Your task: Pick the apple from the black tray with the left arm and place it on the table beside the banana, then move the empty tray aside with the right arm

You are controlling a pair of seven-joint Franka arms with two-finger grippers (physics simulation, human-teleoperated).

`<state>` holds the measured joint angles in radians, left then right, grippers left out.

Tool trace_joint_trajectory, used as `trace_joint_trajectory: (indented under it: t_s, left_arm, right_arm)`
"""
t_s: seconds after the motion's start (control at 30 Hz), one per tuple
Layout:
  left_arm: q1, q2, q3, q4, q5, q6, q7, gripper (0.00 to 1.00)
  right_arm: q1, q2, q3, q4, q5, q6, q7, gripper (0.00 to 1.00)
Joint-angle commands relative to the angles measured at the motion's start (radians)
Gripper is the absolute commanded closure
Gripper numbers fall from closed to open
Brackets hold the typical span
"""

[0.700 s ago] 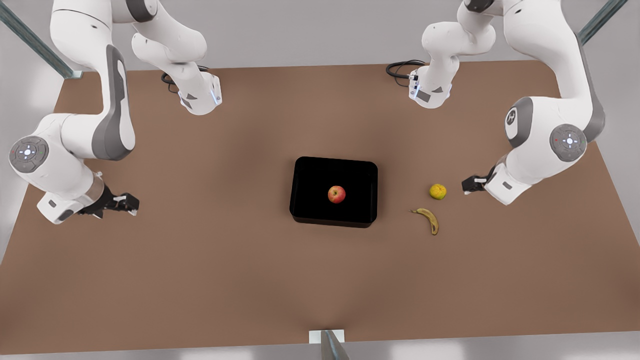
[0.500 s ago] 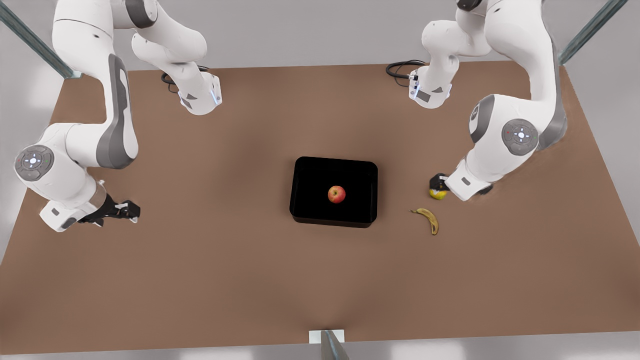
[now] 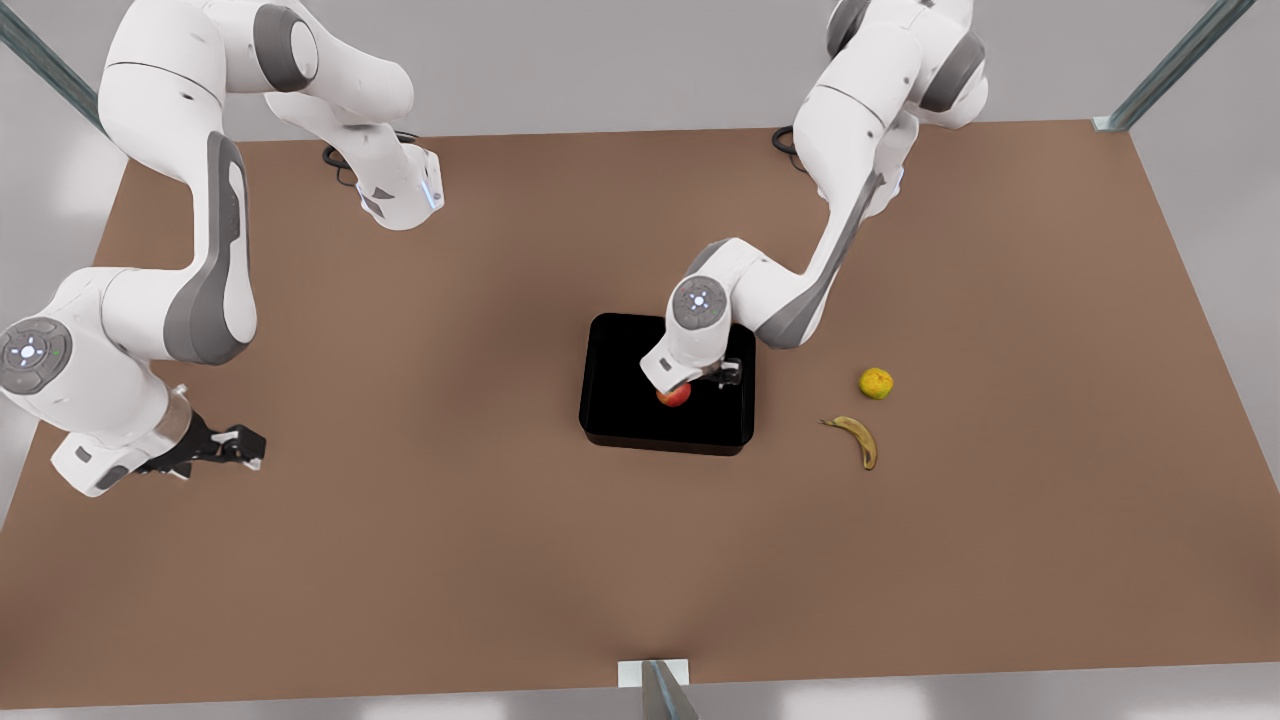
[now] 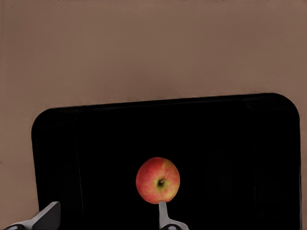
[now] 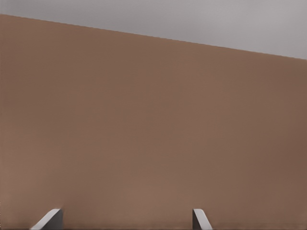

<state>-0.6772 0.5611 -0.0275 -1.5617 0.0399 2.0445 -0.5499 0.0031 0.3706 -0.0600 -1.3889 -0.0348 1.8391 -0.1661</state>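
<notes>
The red apple point(image 3: 676, 397) lies in the middle of the black tray point(image 3: 612, 428), its top half hidden by my left arm's wrist in the front view. Above the tray hangs my left gripper point(image 3: 718, 376), open. In the left wrist view the apple point(image 4: 158, 180) sits just beyond one fingertip point(image 4: 163, 213) of that gripper point(image 4: 105, 216), off to one side of the gap, with the tray point(image 4: 62, 158) around it. On the table point(image 3: 480, 540), toward the front view's right of the tray, rests the banana point(image 3: 858, 438). My right gripper point(image 3: 245, 446) waits open at the front view's left, over bare table point(image 5: 144, 120).
A yellow-green lumpy fruit point(image 3: 875, 383) sits just behind the banana. Both arm bases point(image 3: 400, 195) stand at the table's far edge, with cables beside them. A small white bracket point(image 3: 653, 672) marks the near edge.
My left arm has swung from beside the yellow-green fruit across to above the tray and apple. My right arm drifted slightly toward the front view's left and near edge.
</notes>
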Motion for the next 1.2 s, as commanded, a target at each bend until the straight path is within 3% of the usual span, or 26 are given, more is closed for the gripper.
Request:
trace_joint_trajectory:
  t_s: [0.0, 0.37, 1.17]
  left_arm:
    - [-0.019, 0.025, 0.0, 0.0, 0.015, 0.169, -0.469, 0.0]
    - [-0.084, 0.126, 0.001, -0.034, 0.09, 0.258, -0.504, 0.0]
    - [-0.091, 0.145, 0.006, -0.17, 0.222, 0.376, -0.518, 0.0]
  right_arm:
    - [0.0, -0.001, 0.0, 0.001, 0.004, -0.031, -0.021, 0.0]
    - [0.002, -0.001, 0.002, 0.001, 0.004, -0.031, -0.021, 0.0]
    - [0.003, 0.002, 0.002, 0.001, 0.001, -0.031, -0.019, 0.0]
